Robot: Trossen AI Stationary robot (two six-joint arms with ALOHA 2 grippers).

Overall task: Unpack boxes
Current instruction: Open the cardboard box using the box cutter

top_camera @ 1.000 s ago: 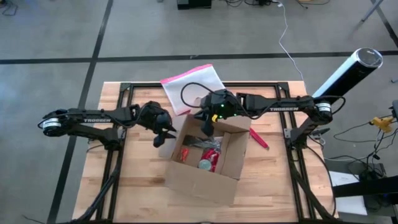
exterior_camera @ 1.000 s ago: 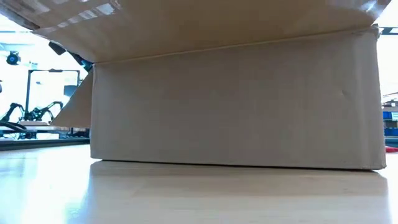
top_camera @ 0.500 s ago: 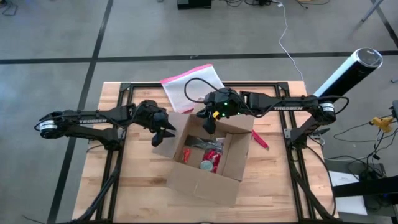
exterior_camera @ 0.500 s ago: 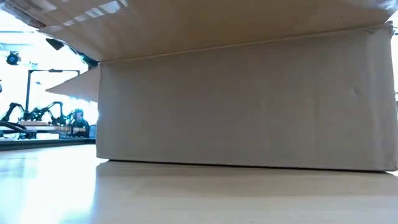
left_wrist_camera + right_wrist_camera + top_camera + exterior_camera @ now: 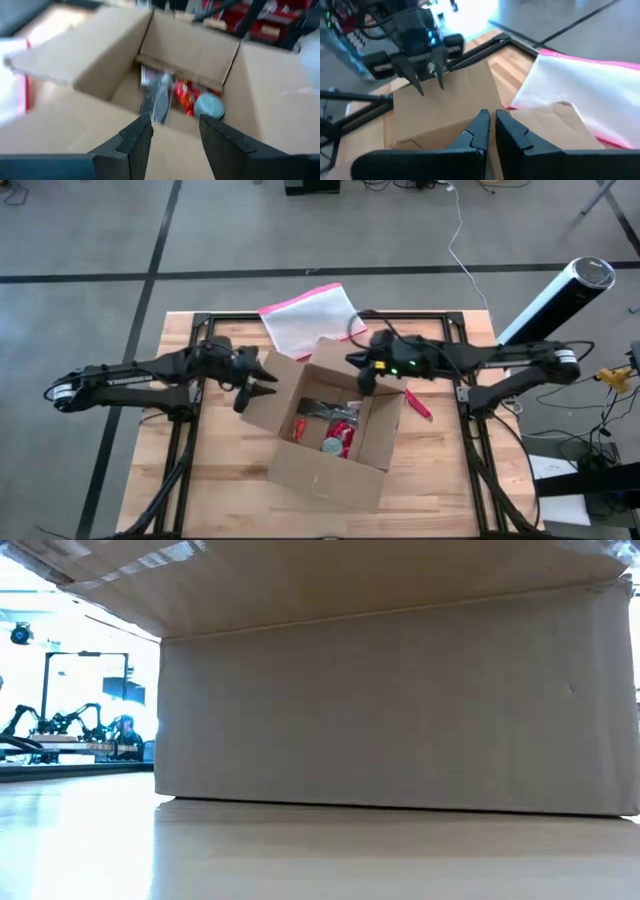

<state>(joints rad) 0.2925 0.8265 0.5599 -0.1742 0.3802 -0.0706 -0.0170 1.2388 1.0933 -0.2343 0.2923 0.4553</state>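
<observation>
Box (image 5: 335,435) sits between both arms' jaws.

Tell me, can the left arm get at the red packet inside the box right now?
Probably yes. The box is open on top, and the left gripper, open, faces straight in at the red packet with nothing between them.

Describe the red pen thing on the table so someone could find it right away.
Start at the open cardboard box mid-table. Just off its right wall, below the right gripper, a slim red stick-like item lies slanted on bare wood. It is the only red stick on the table.
</observation>
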